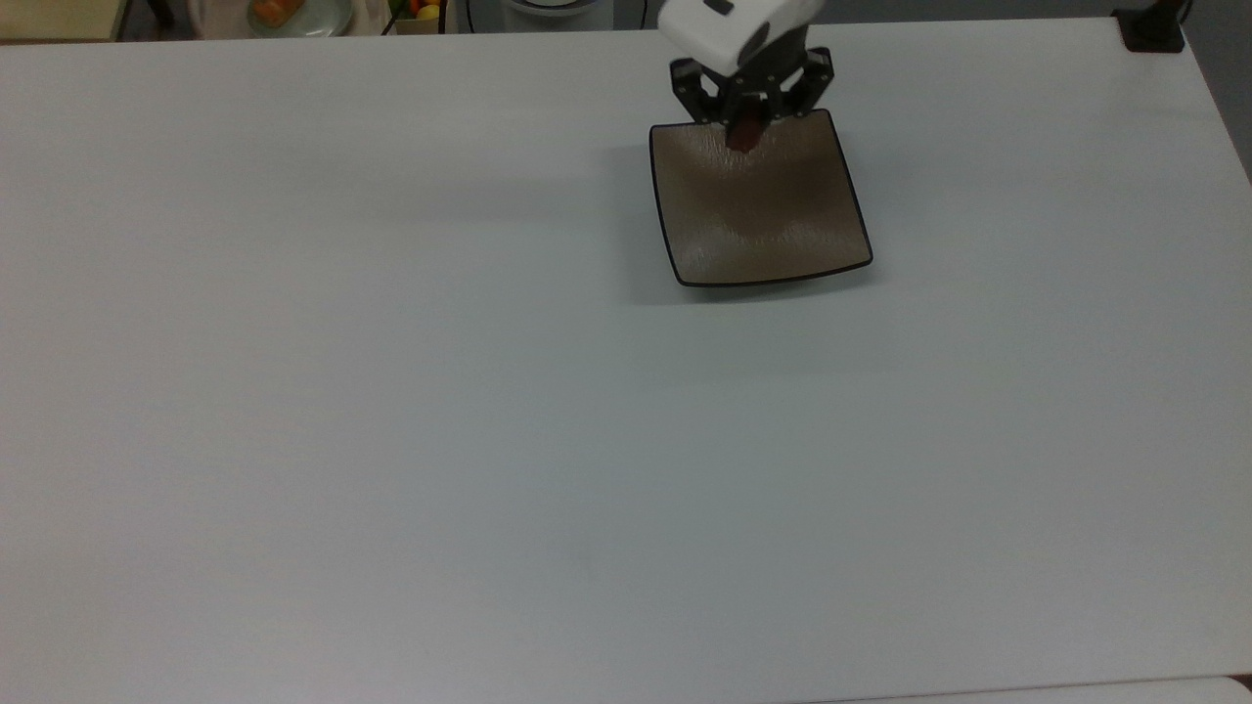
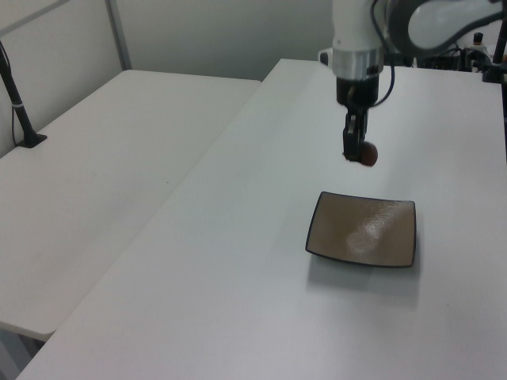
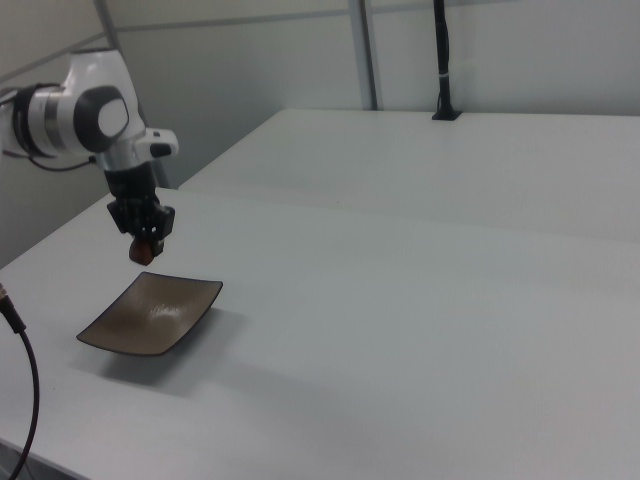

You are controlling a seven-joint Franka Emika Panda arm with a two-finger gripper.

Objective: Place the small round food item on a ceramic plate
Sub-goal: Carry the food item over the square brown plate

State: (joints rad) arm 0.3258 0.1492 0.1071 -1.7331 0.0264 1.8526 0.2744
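The fingers [image 2: 349, 142] pinch the small round food item [image 2: 367, 153] at their tips, above the ceramic plate [image 2: 396, 242].

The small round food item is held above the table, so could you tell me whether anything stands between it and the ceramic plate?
Nothing visible does. The pincer holds the food item above the bare ceramic plate.

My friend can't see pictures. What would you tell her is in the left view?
A white robot arm's gripper holds a small round food item in the air above the far edge of a square brown ceramic plate. The plate sits on a big white table, with another white table beside it.
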